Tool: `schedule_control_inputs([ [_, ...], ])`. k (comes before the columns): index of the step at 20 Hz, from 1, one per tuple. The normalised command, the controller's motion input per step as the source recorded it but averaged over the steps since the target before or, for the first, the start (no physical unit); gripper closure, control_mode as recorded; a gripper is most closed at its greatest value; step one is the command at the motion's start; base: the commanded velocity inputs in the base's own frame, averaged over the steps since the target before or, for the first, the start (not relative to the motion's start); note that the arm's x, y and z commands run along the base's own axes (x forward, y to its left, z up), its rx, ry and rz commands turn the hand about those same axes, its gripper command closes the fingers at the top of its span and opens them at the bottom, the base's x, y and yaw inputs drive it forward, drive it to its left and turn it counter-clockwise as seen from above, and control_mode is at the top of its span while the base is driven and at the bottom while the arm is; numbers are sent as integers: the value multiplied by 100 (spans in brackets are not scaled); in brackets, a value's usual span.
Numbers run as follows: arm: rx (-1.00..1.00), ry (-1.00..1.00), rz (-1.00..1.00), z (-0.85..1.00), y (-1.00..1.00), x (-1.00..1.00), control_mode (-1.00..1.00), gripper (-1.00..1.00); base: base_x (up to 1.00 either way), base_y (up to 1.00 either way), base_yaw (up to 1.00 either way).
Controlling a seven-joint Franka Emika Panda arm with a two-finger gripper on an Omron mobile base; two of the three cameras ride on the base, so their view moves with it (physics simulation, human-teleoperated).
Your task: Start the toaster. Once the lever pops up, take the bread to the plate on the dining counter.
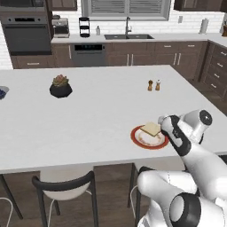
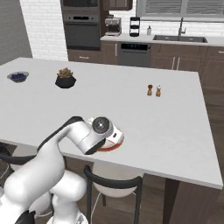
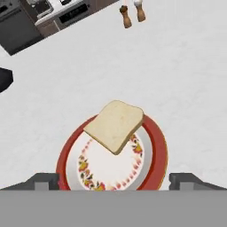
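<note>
Hand view looks straight down: the bread lies flat on the plate, pushed to the far side so one corner hangs over the red rim, its diagonal pointing away from the gripper. The two finger tips stand spread wide, one on each side of the plate, holding nothing. The bread seems already delivered on the dining counter, so I judge the arm only needs to lift clear. The two small shakers and the dark plant pot are well apart; nothing blocks.
</note>
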Motion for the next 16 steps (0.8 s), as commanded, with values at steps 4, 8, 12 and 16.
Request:
schedule_control_inputs([
  [4, 0, 18, -13, 100, 3, -41, -100, -100, 0, 0, 0],
  [8, 0, 22, -13, 99, 0, -97, -100, -100, 0, 0, 0],
  [12, 0, 27, -16, 62, 0, -100, -100, -100, 0, 0, 0],
  [16, 0, 29, -12, 13, 1, -100, -100, -100, 0, 0, 0],
])
